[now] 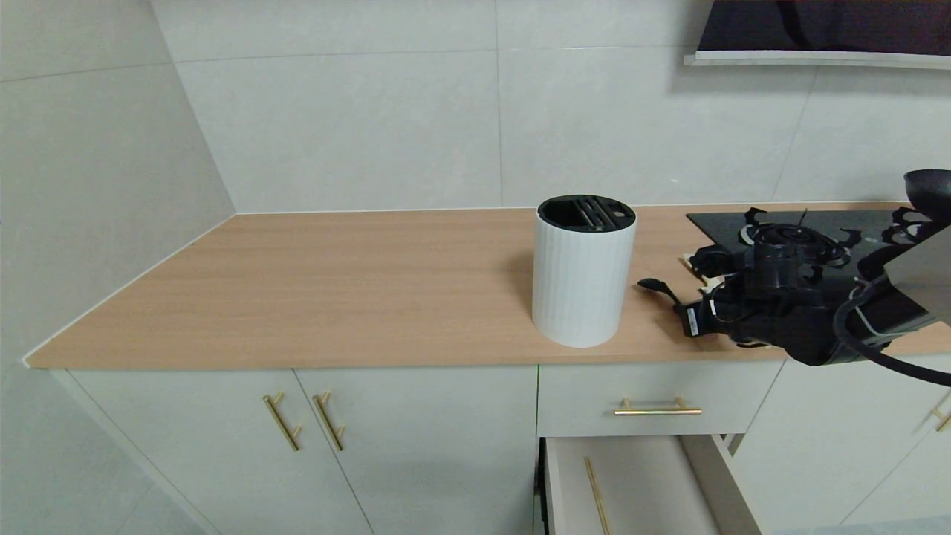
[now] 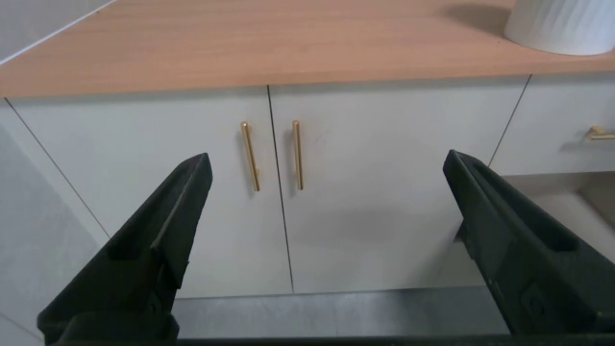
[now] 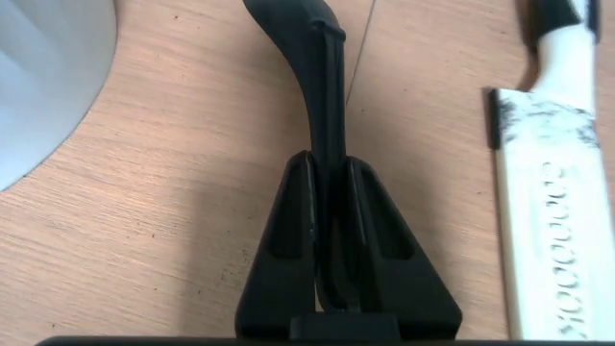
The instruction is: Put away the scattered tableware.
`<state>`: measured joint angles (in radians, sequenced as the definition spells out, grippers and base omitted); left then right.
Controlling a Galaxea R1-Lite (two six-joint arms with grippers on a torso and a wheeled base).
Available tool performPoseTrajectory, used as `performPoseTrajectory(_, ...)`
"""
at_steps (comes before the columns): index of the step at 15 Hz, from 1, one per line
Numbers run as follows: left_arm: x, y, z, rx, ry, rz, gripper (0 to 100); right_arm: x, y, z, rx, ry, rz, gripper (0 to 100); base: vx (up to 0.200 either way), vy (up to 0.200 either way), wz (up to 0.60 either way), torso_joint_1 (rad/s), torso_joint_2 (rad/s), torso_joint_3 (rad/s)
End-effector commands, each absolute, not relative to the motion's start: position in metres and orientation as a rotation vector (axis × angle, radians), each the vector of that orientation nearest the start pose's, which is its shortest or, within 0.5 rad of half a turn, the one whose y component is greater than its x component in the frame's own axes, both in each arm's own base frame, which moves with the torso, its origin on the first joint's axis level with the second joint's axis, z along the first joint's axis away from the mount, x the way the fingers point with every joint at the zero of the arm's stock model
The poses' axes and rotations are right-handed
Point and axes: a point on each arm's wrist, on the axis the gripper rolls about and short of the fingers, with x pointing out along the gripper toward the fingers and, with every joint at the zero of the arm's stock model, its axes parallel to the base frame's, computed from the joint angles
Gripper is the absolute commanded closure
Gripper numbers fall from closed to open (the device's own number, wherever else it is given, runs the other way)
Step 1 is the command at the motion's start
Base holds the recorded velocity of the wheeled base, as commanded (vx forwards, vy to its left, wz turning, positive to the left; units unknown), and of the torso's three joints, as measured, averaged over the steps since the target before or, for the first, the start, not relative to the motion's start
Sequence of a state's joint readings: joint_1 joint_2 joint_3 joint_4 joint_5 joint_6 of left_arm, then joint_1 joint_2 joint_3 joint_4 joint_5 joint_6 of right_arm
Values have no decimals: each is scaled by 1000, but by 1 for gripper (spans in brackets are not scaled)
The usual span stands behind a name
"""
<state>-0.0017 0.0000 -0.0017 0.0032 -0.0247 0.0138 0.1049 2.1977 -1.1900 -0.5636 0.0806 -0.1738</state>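
Observation:
A black utensil (image 3: 309, 67) lies low over the wooden counter (image 1: 356, 290), its slim handle pinched between the fingers of my right gripper (image 3: 330, 168), which is shut on it. In the head view that gripper (image 1: 680, 301) is just right of the white ribbed holder (image 1: 583, 279) with a slotted black top, and the utensil's wider end (image 1: 654, 284) points toward the holder. A white-handled knife (image 3: 548, 202) lies on the counter beside the gripper. My left gripper (image 2: 325, 163) hangs open and holds nothing, facing the cabinet doors (image 2: 279, 211).
A black gas hob (image 1: 802, 230) takes up the counter's right end. Under the counter a drawer (image 1: 631, 483) stands pulled out. The tiled wall runs behind, and the counter's left half is bare.

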Motion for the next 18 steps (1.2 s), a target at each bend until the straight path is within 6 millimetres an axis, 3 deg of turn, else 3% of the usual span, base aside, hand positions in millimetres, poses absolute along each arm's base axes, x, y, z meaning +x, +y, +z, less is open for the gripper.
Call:
performPoseTrajectory(1, -23, -1, 76, 14, 1, -26, 0, 417, 47, 106, -178, 400, 210, 100, 0, 0, 0, 0, 0, 0)
performPoseTrajectory(4, -23, -1, 76, 14, 1, -26, 0, 398, 45, 125, -189, 385, 145, 100, 0, 0, 0, 0, 0, 0)
performPoseTrajectory(9, -23, -1, 76, 14, 1, -26, 0, 332, 64, 161, -127, 405, 60, 100, 0, 0, 0, 0, 0, 0)
performPoseTrajectory(12, -23, -1, 76, 14, 1, -26, 0, 290, 71, 185, 23, 489, 14, 100, 0, 0, 0, 0, 0, 0)
performPoseTrajectory(13, -23, -1, 76, 14, 1, -26, 0, 286, 72, 187, 43, 499, 9, 100, 0, 0, 0, 0, 0, 0)
performPoseTrajectory(14, -23, -1, 76, 14, 1, -26, 0, 265, 73, 191, 107, 541, -24, 100, 0, 0, 0, 0, 0, 0)
performPoseTrajectory(18, -23, -1, 76, 14, 1, -26, 0, 235, 75, 171, 126, 640, -39, 100, 0, 0, 0, 0, 0, 0)
